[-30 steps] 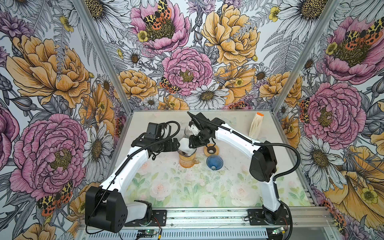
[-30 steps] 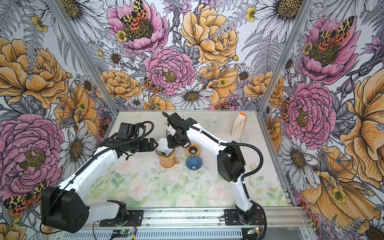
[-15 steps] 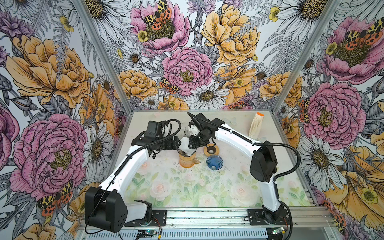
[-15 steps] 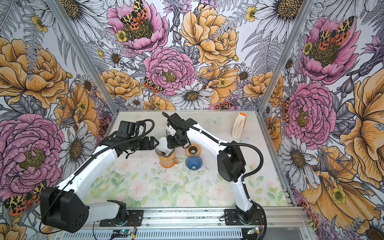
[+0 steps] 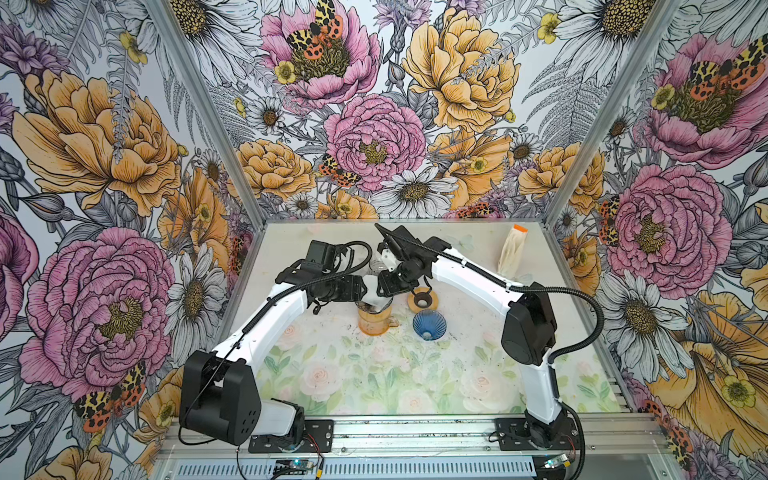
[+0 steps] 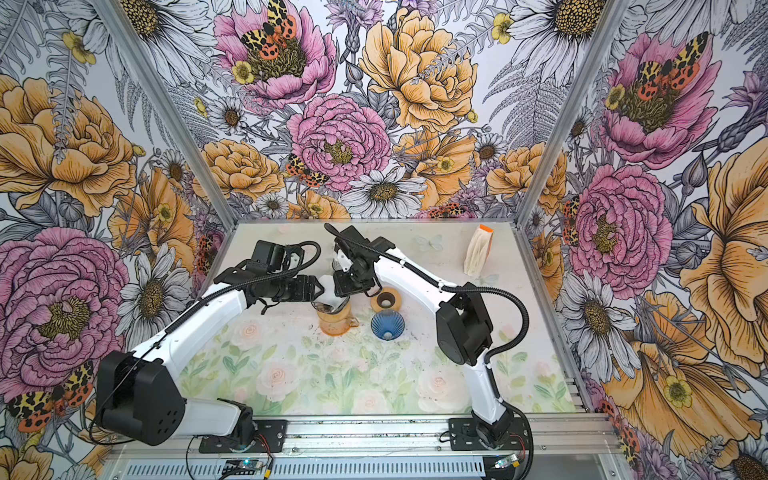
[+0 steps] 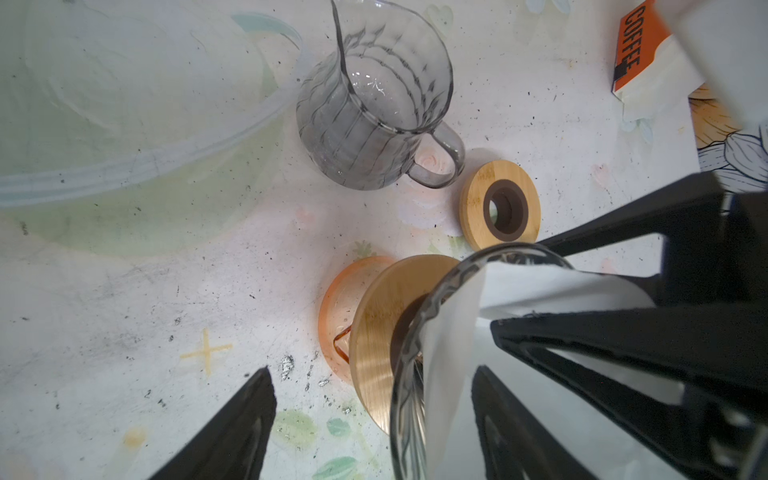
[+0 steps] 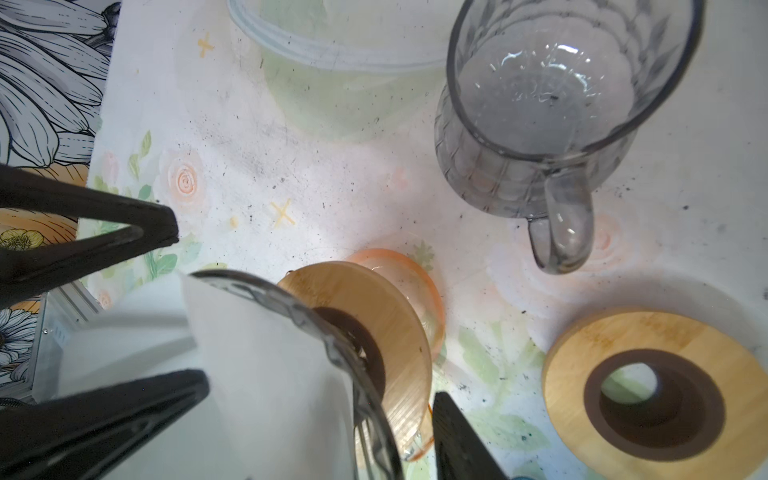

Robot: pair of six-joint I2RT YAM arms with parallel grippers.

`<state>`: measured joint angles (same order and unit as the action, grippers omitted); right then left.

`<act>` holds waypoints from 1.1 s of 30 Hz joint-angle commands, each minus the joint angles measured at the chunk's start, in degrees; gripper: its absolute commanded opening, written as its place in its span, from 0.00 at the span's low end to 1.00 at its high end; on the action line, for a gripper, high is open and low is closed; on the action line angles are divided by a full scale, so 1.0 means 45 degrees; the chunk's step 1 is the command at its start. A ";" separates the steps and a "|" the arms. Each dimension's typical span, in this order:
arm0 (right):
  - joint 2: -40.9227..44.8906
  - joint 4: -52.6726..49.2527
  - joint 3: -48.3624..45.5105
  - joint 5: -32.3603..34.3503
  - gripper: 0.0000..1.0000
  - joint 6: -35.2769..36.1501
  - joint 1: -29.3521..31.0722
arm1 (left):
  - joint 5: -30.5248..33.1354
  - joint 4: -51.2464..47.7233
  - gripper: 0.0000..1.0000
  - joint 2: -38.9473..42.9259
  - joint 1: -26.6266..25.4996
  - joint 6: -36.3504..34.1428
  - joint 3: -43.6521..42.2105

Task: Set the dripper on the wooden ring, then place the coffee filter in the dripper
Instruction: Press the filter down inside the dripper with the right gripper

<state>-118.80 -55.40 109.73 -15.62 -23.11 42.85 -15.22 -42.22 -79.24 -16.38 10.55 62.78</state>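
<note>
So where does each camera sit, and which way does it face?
Both top views: high over the arms' bases, looking down at the floral table; white left arm and right arm show whole.
Left wrist: on the left arm, looking down past the left gripper at the clear glass dripper; right gripper shows too.
Right wrist: on the right arm, looking down; several black fingers show.
Shared: both wrist views show the white paper filter and grey glass pitcher.
</note>
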 commanded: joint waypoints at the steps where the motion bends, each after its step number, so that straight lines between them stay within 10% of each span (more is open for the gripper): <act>1: 0.0855 0.0142 -0.0168 0.0461 0.47 -0.0020 0.0049 | 0.0087 0.0027 0.75 0.0017 -0.0046 0.0113 0.0306; 33: 0.0214 0.0123 -0.0459 0.0287 0.47 -0.0315 -0.0051 | 0.0094 0.0032 0.68 -0.0749 -0.0012 -0.0133 0.0266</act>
<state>-117.36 -55.42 107.39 -14.37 -24.03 42.78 -15.20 -42.22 -81.91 -16.38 10.48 62.78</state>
